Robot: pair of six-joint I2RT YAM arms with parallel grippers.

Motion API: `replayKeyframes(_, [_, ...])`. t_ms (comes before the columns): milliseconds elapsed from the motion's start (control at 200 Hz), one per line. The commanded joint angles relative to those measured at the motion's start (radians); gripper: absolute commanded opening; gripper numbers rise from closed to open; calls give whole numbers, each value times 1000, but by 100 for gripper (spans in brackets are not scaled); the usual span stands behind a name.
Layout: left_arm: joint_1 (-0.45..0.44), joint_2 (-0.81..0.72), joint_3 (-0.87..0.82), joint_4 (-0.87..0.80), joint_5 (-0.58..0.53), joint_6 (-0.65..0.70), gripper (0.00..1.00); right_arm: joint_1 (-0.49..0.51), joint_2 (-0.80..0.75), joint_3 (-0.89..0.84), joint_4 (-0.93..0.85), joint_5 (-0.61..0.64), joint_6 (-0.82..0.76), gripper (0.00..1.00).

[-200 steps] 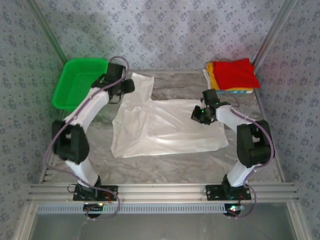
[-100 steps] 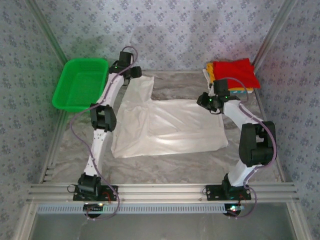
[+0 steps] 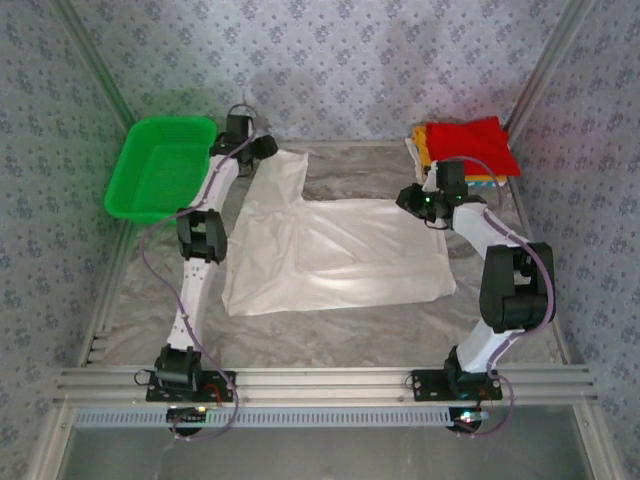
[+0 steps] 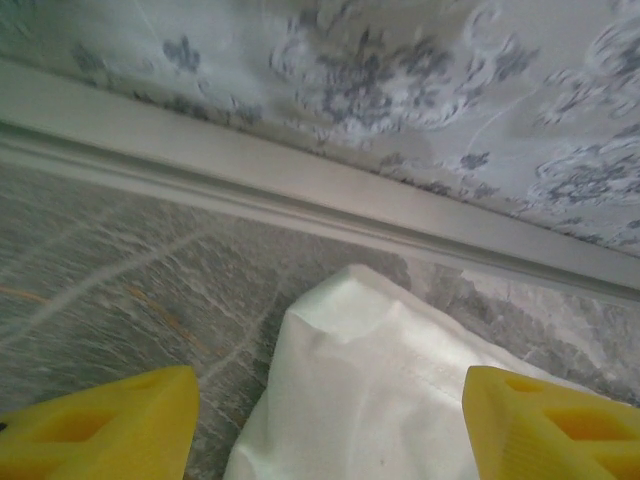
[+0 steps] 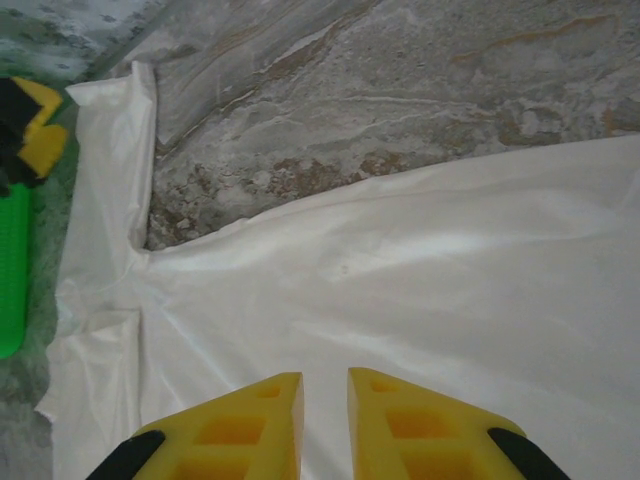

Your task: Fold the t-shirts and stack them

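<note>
Sleeve (image 4: 380, 380) at eleven o'clock of the flat white t-shirt (image 3: 330, 255) sits framed by your released left end effector (image 4: 330, 400) for folding; your right end effector (image 5: 325, 390) hovers nearly clenched, empty, above the cloth.

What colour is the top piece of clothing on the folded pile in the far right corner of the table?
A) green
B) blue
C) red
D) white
C: the topmost folded t-shirt there is red, with a yellow-orange edge of another one showing beneath it.
</note>
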Motion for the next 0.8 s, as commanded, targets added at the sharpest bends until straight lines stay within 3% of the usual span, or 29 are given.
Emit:
replayKeyframes(0, [9, 43, -2, 46, 63, -92, 72, -7, -15, -16, 61, -82, 21, 21])
replayKeyframes(195, [21, 86, -2, 129, 147, -169, 68, -8, -50, -32, 70, -109, 22, 20])
replayKeyframes(525, [4, 119, 3, 275, 233, -207, 28, -29, -31, -60, 88, -131, 31, 19])
replayKeyframes(655, [-7, 118, 19, 284, 244, -181, 26, -37, 5, -41, 84, -127, 31, 19])
replayKeyframes(794, [0, 108, 37, 246, 233, -150, 7, -42, 31, -13, 71, -107, 21, 19])
